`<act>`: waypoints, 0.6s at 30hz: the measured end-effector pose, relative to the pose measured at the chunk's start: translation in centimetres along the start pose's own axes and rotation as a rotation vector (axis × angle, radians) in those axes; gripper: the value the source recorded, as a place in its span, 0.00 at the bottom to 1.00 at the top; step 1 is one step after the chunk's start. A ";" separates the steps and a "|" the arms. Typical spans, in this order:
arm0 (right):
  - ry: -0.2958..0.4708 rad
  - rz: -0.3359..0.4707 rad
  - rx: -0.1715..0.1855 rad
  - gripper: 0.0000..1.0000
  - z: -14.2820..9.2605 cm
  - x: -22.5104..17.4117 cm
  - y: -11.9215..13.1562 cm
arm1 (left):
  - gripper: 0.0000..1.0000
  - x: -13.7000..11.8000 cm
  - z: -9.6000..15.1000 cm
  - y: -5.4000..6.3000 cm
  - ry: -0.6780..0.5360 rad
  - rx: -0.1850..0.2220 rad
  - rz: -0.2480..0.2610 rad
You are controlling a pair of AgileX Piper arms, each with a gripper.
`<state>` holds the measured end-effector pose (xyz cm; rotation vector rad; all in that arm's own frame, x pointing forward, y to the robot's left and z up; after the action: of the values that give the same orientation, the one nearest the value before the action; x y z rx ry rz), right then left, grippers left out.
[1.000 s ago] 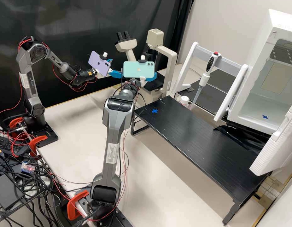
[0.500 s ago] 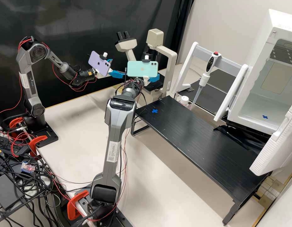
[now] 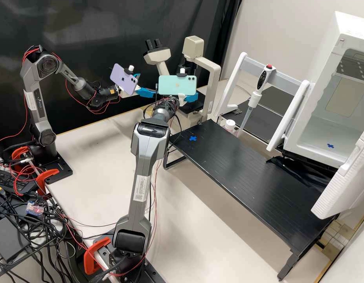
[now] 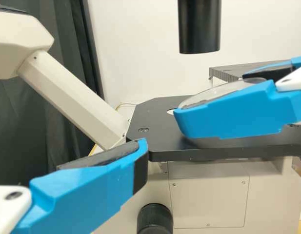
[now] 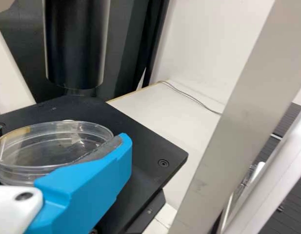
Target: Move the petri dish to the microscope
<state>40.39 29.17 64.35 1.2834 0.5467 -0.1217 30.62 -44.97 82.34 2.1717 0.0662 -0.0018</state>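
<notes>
1 dish [image 5: 52,148] in R gripper [image 3: 191,98] over 1 scope stage [image 4: 157,117].

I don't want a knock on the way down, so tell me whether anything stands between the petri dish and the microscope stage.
Nothing visible does: the right gripper holds the petri dish over the stage. The black cylinder hangs higher, not between the two.

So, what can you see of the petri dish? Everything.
Dish: round, shallow, clear, plastic-looking, with doubled rims, perhaps base and lid. The right tool grips it over the black stage, a dark pad against its side. Looks slightly tilted from the left wrist view. Can't tell contents or stage contact.
</notes>
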 end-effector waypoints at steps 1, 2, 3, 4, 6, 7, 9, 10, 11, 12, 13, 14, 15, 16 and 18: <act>-0.003 0.000 -0.006 0.00 0.0 0.0 0.0 | 1.00 0.0 0.0 0.0 0.000 0.000 0.000; -0.005 0.001 -0.011 0.00 0.0 0.0 0.1 | 1.00 0.0 0.0 0.0 0.000 0.000 0.000; -0.007 0.003 -0.014 0.00 0.0 0.0 0.2 | 1.00 0.0 0.0 0.0 0.000 0.000 0.000; -0.012 0.002 -0.020 0.00 0.0 0.0 0.2 | 1.00 0.0 0.0 0.0 0.000 0.000 0.000; -0.018 0.001 -0.029 0.00 0.0 0.0 0.2 | 1.00 0.0 0.0 0.0 0.000 0.000 0.000; -0.020 0.000 -0.029 0.00 0.0 0.0 0.2 | 1.00 0.0 0.0 0.0 0.000 0.000 0.000; -0.021 -0.003 -0.038 0.00 0.0 0.0 0.1 | 1.00 0.0 0.0 0.0 0.000 0.000 0.000; -0.022 -0.001 -0.046 0.00 -0.2 0.0 0.0 | 1.00 0.0 0.0 0.0 0.000 0.000 0.000; -0.023 0.000 -0.049 0.00 -0.2 0.0 0.0 | 1.00 0.0 0.0 0.0 0.000 0.000 0.000; -0.022 -0.001 -0.055 0.00 -0.3 -0.1 0.0 | 1.00 0.0 0.0 0.0 0.000 0.000 0.000; -0.022 -0.001 -0.056 0.00 -0.3 -0.1 0.0 | 1.00 0.0 0.0 0.0 0.000 0.000 0.000; -0.020 -0.002 -0.056 0.00 -0.4 -0.1 -0.1 | 1.00 0.0 0.0 0.0 0.000 0.000 0.000; -0.019 -0.003 -0.056 0.00 -0.5 -0.1 -0.1 | 1.00 0.0 0.0 0.0 0.000 0.000 0.000; -0.019 -0.003 -0.056 0.00 -0.5 -0.1 -0.1 | 1.00 0.0 0.0 0.0 0.000 0.000 0.000; -0.013 -0.006 -0.055 0.00 -0.8 -0.2 -0.3 | 1.00 0.0 0.0 0.0 0.000 0.000 0.000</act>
<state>39.89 29.75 64.03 1.2268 0.5393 -0.1196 30.62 -44.97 82.34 2.1717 0.0662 -0.0018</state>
